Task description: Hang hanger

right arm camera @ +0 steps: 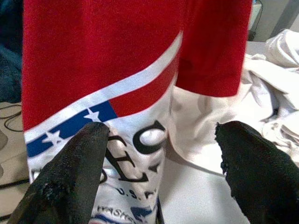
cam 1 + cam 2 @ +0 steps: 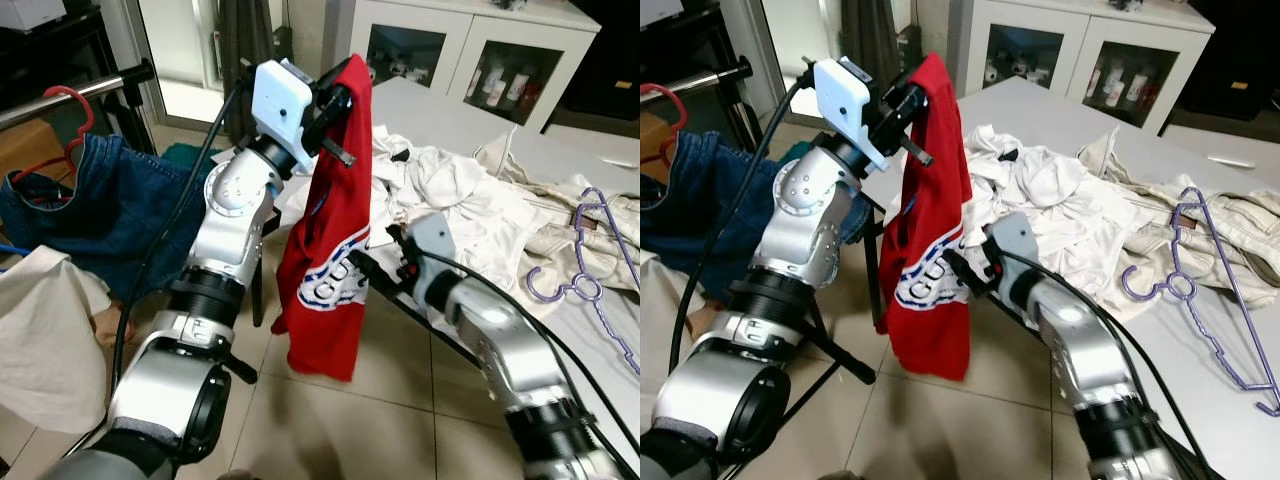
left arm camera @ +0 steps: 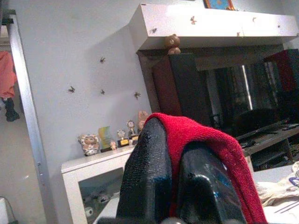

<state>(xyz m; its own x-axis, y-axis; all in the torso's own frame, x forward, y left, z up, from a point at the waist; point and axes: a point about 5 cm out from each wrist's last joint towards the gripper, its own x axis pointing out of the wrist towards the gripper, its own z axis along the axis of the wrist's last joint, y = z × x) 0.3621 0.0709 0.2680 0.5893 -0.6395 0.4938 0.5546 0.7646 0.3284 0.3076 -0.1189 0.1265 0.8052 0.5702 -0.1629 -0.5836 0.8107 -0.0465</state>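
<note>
A red shirt [image 2: 335, 230] is held aloft by the left gripper [image 2: 335, 105], fingers clamped on the fabric near its top; in the left wrist view the cloth is seen pinched between the two black fingers [image 3: 149, 172]. The left arm is raised, elbow bent, wrist tilted upward.

The right gripper [image 1: 161, 172] is reached forward at the shirt's lower printed part, fingers spread wide, nothing held; the fabric is just ahead of the tips.

A purple hanger [image 2: 1200, 290] is seen lying on the table, well apart from both grippers, beside a pile of white clothes [image 2: 1060, 200]. A red hanger [image 2: 65, 130] with jeans [image 2: 90, 215] is hung on a rail [image 2: 75, 95] at left.

Step judged: the garment is lifted, the hanger not yet fetched. Next, the shirt must be grasped, probably by the right gripper, and the purple hanger later worked into the collar before hanging on the rail.
</note>
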